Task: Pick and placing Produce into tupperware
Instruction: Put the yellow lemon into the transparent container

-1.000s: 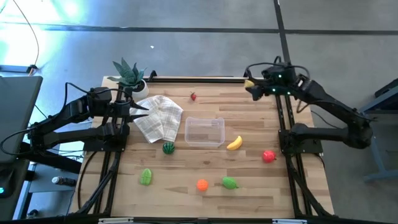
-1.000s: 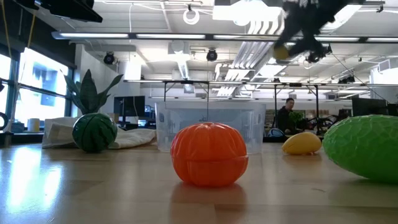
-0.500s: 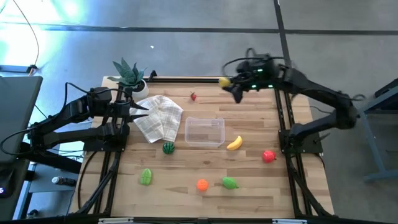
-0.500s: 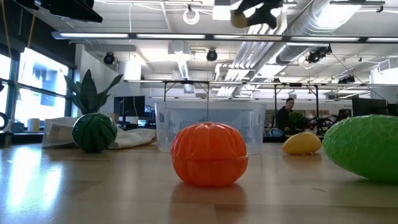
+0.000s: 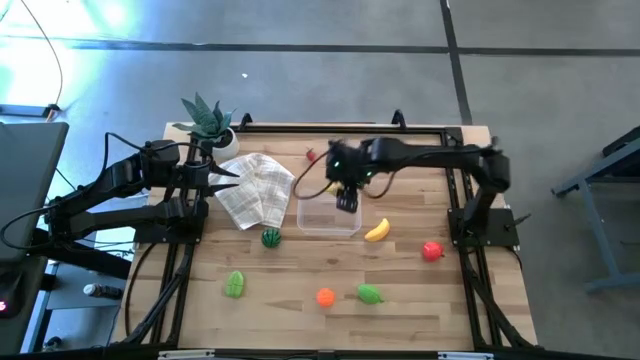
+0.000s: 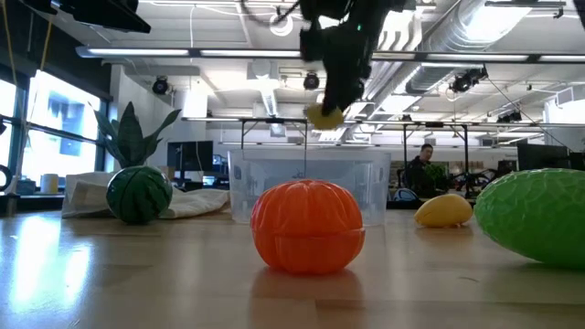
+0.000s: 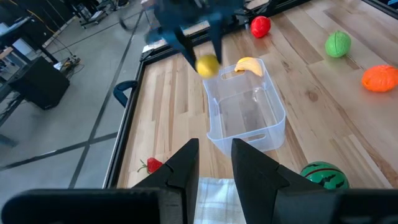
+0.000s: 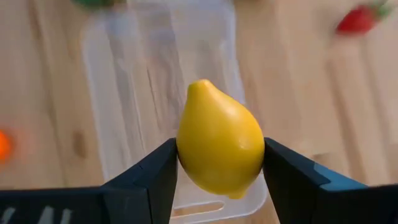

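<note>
Wooden slat table (image 5: 300,270): open room in front of and behind clear shallow rectangular plastic tupperware (image 5: 328,212), lidless, empty, mid-table.

Right gripper (image 5: 347,198) has swung in from far right table corner; now hangs over tupperware, fingers clamped on yellow plastic lemon (image 8: 219,146). Drop looks next; walls low, easy clearance.

Left gripper (image 7: 211,163) parked left of tupperware, fingers narrowly apart, empty.

Yellow toy banana (image 5: 377,230) just right of tupperware.
</note>
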Tool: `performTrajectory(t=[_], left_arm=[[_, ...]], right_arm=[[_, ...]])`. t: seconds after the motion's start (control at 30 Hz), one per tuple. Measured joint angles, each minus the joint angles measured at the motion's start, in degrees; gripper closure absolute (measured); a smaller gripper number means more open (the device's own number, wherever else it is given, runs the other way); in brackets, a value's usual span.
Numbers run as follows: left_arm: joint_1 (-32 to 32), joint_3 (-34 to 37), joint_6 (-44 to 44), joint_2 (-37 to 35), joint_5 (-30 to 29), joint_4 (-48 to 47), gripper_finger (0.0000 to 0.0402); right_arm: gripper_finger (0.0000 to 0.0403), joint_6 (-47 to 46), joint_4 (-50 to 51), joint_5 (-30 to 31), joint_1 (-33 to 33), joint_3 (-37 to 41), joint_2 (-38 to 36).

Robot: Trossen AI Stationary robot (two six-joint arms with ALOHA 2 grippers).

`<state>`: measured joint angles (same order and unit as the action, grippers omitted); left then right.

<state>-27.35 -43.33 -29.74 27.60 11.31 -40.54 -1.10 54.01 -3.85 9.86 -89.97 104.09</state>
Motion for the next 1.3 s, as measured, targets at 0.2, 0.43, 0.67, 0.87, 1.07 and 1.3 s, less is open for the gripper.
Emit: performTrajectory(t=[0.2, 0.43, 0.67, 0.87, 1.07, 1.3], left_arm=[[0.0, 0.0, 0.0, 0.0, 0.0, 0.0, 0.0316], [0.0, 0.0, 0.0, 0.0, 0.0, 0.0, 0.0316], [0.0, 0.0, 0.0, 0.0, 0.0, 0.0, 0.0316], [0.0, 0.0, 0.0, 0.0, 0.0, 0.0, 0.0316], [0.0, 0.0, 0.0, 0.0, 0.0, 0.0, 0.0316], [0.0, 0.0, 0.0, 0.0, 0.0, 0.0, 0.0316]], right_arm=[[0.021, 1.9, 0.2, 0.2, -2.3, 0.0, 6.9], [0.021, 3.1, 1.0, 1.0, -3.6, 0.0, 11.4], [0.021, 2.3, 1.7, 2.0, -3.0, 0.0, 13.0], [0.021, 2.6, 1.0, 2.2, -2.8, 0.0, 13.5], [0.021, 3.8, 1.0, 1.9, -2.7, 0.1, 14.2], [0.021, 4.0, 0.8, 1.8, -2.7, 0.1, 15.6]])
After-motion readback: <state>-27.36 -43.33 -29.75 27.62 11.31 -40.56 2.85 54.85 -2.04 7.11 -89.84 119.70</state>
